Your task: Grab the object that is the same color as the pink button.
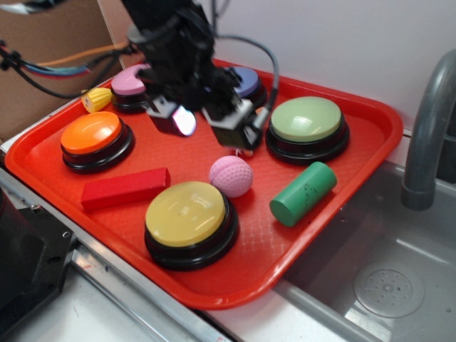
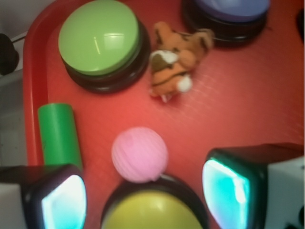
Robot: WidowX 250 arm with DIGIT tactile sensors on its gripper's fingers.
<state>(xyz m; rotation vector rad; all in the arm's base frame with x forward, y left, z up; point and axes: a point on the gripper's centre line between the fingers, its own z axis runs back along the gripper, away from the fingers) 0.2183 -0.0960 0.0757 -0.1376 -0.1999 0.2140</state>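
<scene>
The small light-pink dimpled ball [image 1: 231, 176] [image 2: 139, 154] lies on the red tray [image 1: 64, 121], touching the far rim of the yellow button [image 1: 187, 214] [image 2: 152, 210]. The pink button [image 1: 130, 80] stands at the tray's back left, partly behind the arm. My gripper [image 1: 210, 127] [image 2: 145, 195] hovers open above the tray's middle, just behind the ball and higher than it. Nothing is between its fingers [image 2: 64, 200]. In the wrist view the ball sits ahead of the gap, roughly centred between the two pads.
Also on the tray are an orange button [image 1: 92, 133], green button [image 1: 306, 120] [image 2: 99, 37], blue-purple button [image 1: 248, 82] [image 2: 233, 9], red block [image 1: 125, 188], green cylinder [image 1: 303, 193] [image 2: 59, 133], yellow toy [image 1: 97, 99] and a plush tiger [image 2: 174, 62]. A sink [image 1: 385, 278] and faucet [image 1: 427, 128] lie right.
</scene>
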